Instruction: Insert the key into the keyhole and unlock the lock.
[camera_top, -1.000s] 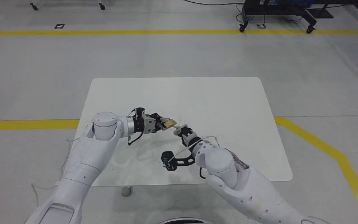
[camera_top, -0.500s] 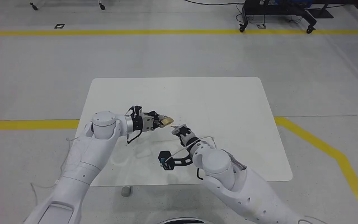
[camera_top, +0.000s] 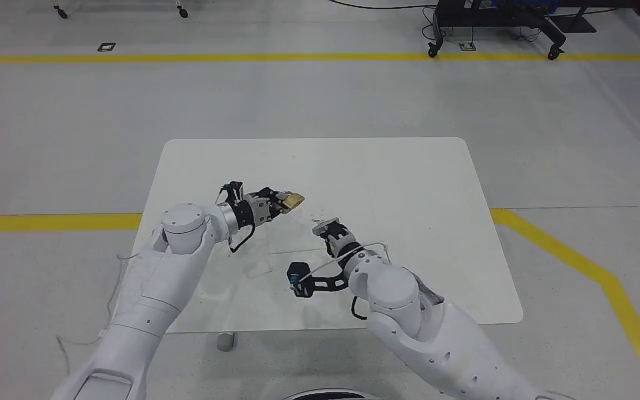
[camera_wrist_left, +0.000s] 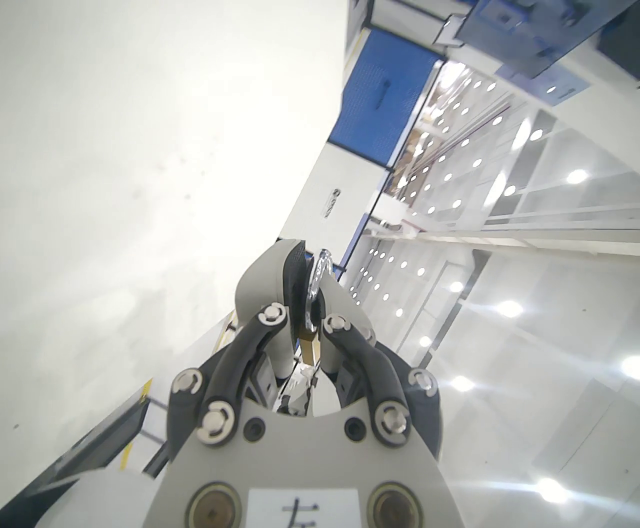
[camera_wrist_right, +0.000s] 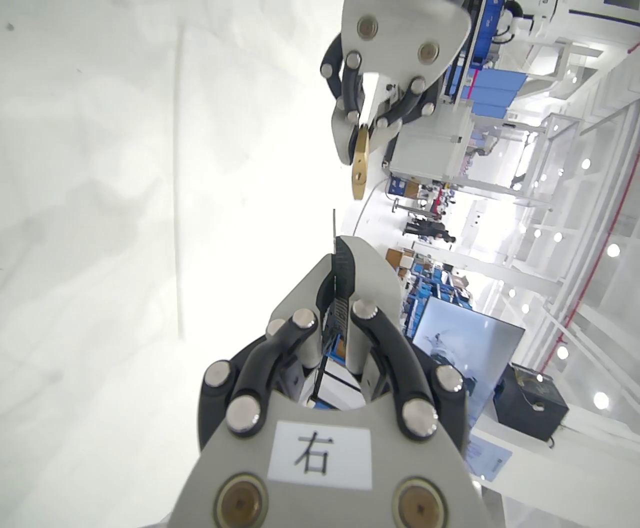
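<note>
A small gold lock (camera_wrist_right: 359, 167) is being held in the left gripper (camera_top: 281, 199), above the white table (camera_top: 400, 170). The gripper's two fingers are being pressed shut on the lock's silver loop, and the gold body is being left sticking out past the fingertips. In the left wrist view most of the lock is being hidden by the fingers. Just the top of the loop and a thin strip of gold are being shown there. The key (camera_wrist_right: 334, 227) is being held in the right gripper (camera_top: 323, 228), whose fingers are being squeezed shut on it. The key's wide end is being covered by the dark pads, so just its thin blade is being seen poking out past the tips. The blade is being pointed at the bottom of the lock, and a gap is showing between them, so they are near but not touching. The keyhole cannot be told for sure, since the lock is being seen from its thin side. From the top, the key is too tiny to be picked out, and both grippers are being held over the near middle of the table.
</note>
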